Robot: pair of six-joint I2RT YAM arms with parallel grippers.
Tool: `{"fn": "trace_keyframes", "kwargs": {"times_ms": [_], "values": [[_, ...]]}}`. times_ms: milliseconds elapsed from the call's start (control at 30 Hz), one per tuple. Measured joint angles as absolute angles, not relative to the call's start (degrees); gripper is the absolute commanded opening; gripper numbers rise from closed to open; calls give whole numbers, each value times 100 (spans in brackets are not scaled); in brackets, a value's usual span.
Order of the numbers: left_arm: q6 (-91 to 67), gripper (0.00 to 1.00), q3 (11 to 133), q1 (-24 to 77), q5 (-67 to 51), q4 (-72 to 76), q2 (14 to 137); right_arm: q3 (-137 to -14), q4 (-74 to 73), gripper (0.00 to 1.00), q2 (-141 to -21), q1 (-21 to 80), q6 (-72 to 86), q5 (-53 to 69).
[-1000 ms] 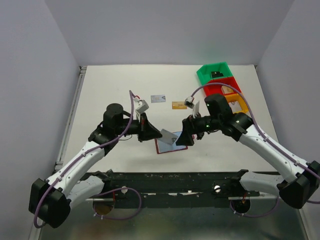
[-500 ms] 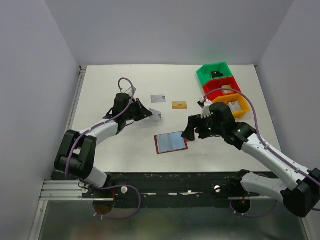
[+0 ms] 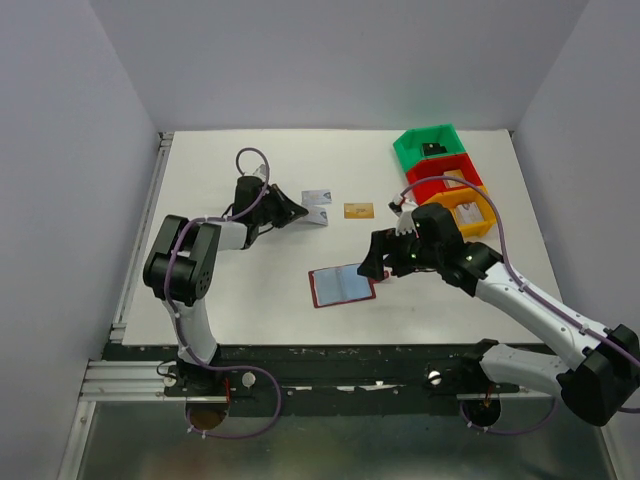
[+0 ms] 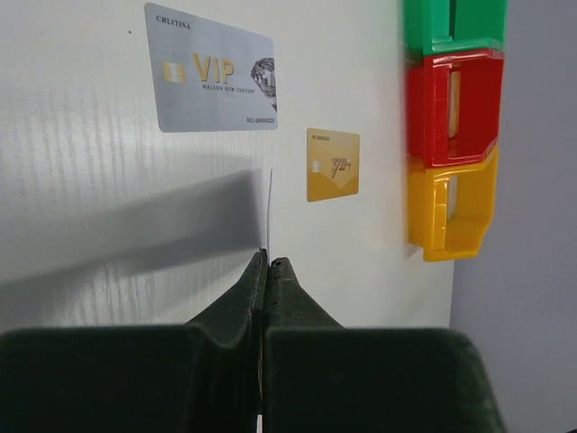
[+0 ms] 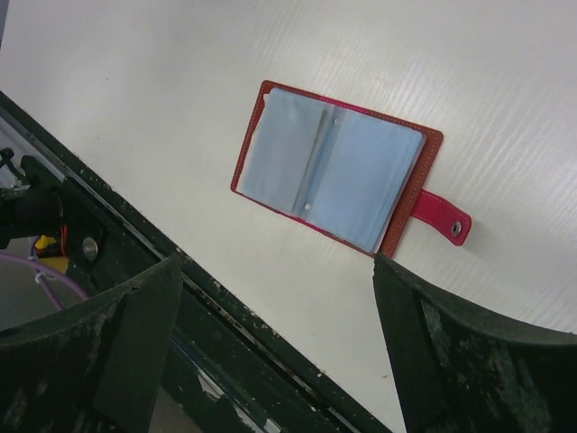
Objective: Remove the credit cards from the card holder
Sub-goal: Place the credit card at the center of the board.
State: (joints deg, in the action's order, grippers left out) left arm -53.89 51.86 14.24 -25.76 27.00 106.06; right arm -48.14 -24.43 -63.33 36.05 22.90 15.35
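The card holder (image 3: 342, 285) lies open on the table, light blue sleeves up, red snap tab (image 5: 442, 217) to one side; the right wrist view shows it whole (image 5: 334, 167). My right gripper (image 3: 375, 265) hovers just right of it, open and with nothing in it (image 5: 278, 263). My left gripper (image 3: 298, 212) is stretched to the far middle of the table, shut (image 4: 268, 259) on a thin silver credit card seen edge-on (image 4: 270, 212). A silver VIP credit card (image 4: 212, 81) and a gold one (image 4: 333, 164) lie flat on the table beyond it.
Green (image 3: 428, 146), red (image 3: 445, 173) and orange (image 3: 470, 207) bins stand in a row at the far right, small items inside. The table's dark front rail (image 5: 225, 307) runs just below the card holder.
My left arm has swung from above the card holder out to the far middle, carrying the silver card. My right gripper has drawn back a little to the right of the holder.
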Motion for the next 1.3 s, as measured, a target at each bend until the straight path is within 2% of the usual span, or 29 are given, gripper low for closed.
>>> {"fn": "trace_keyframes", "kwargs": {"times_ms": [333, 967, 1033, 1300], "values": [[-5695, 0, 5415, 1426, -2871, 3100, 11096, -4816, -2403, 93, -6462, 3603, 2241, 1551], [-5933, 11, 5498, 1426, -2895, 3282, 11509, -4886, -2403, 93, -6628, 3605, 2220, 1553], [-5992, 15, 5507, 1426, -2893, 3332, 11590, -4890, -2405, 93, -6643, 3605, 2217, 1553], [-6095, 40, 5551, 1426, -2891, 3361, 11662, -4893, -2405, 93, -6652, 3605, 2215, 1551]]}}
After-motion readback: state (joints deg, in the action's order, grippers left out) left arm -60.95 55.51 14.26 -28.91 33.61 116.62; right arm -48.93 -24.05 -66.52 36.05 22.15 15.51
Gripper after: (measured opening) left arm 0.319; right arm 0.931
